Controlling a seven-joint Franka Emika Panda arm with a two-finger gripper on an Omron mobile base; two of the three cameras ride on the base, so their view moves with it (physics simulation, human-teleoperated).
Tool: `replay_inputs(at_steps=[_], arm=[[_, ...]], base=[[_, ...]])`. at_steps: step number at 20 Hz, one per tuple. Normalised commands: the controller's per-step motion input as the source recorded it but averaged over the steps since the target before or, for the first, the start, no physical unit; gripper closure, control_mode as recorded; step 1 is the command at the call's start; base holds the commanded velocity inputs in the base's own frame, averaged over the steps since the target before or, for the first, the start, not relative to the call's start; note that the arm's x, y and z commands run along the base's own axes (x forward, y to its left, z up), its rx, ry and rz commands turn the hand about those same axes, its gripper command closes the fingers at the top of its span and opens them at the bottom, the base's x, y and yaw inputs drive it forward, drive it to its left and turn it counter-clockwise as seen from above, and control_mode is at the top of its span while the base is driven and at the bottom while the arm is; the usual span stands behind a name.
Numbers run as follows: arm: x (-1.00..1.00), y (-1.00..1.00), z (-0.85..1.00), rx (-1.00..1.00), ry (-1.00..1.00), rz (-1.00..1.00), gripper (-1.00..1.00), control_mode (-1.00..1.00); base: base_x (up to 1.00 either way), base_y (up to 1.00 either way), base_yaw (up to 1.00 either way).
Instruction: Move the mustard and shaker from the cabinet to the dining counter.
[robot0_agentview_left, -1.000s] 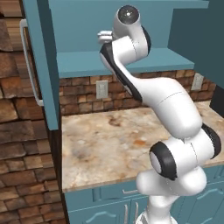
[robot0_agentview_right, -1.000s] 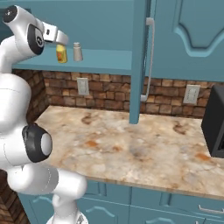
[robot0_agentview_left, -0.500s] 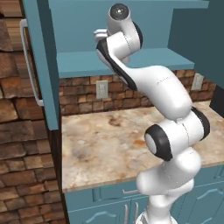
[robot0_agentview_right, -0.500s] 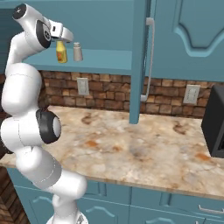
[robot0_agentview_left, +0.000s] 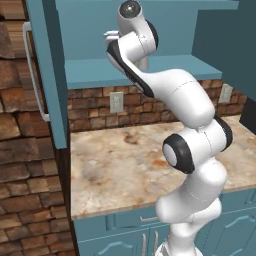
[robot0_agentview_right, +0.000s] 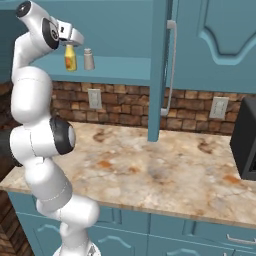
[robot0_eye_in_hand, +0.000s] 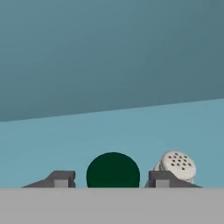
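The mustard (robot0_agentview_right: 70, 59) stands upright on the cabinet (robot0_agentview_right: 125, 70) shelf, toward its left end and a little back from the front edge, with the shaker (robot0_agentview_right: 89, 59) just beside it on the side nearer the open door (robot0_agentview_right: 159, 70); the two are close but do not look to be touching. In the hand view the green cap (robot0_eye_in_hand: 113, 170) sits squarely between the two dark fingertips (robot0_eye_in_hand: 159, 179), and the shaker's holed top (robot0_eye_in_hand: 177, 165) shows just past the one on the right. The gripper (robot0_agentview_right: 70, 45) hangs directly over the bottle with its jaws on either side of the cap, a small gap showing on each side, so they look part-spread and not yet pinching; whether they touch the bottle lower down I cannot tell. The step in hand seems to be grasping the mustard, first of the two items. Next the jaws would need to press firmly on the bottle, then lift straight up and draw back out over the shelf's front edge without knocking the shaker, before carrying it to the dining counter
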Motion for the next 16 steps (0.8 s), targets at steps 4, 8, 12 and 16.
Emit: replay_inputs(at_steps=[4,8,12,16], arm=[[-0.41,0.0,0.0,0.0,-0.08,0.0,1.0,-1.0],[-0.89,0.0,-0.05,0.0,-0.23,0.0,1.0,-1.0],[-1.0,-0.02,-0.14,0.0,-0.37,0.0,1.0,-1.0],[-1.0,-0.04,0.01,0.0,-0.2,0.0,1.0,-1.0]], base=[[0.0,0.0,0.0],[0.0,0.0,0.0],[0.0,0.0,0.0],[0.0,0.0,0.0]])
